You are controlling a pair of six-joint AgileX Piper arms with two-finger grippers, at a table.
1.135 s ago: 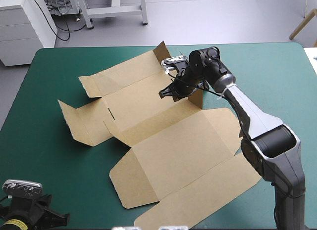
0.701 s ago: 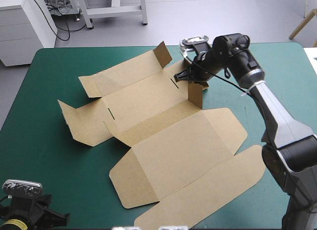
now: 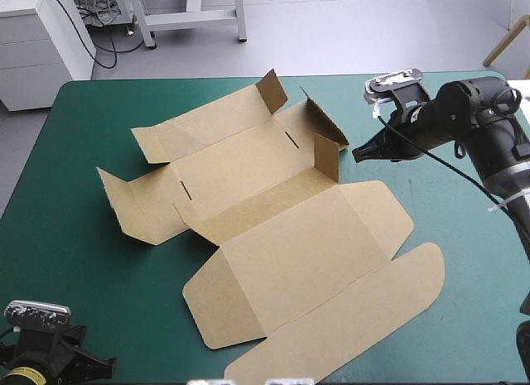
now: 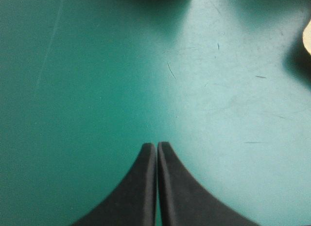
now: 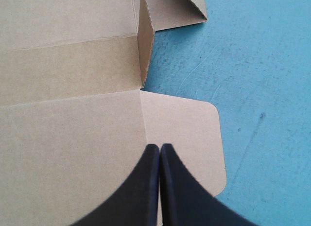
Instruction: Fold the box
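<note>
right gripper (image 3: pixel 358 156) pinched empty near box (image 3: pixel 281 244) right edge, bare cover (image 3: pixel 447 203) around; left gripper (image 4: pixel 156 145) pinched empty too

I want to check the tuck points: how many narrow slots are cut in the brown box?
2. One slot lies on the box beside the raised right-end flap; the other slot lies toward its left end. Raised flaps may hide more.

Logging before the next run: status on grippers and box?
Left gripper shut, over bare teal-green cover. Right gripper shut, empty, right of the box. It lies mostly flat, small flaps raised. Nothing in the way.
</note>
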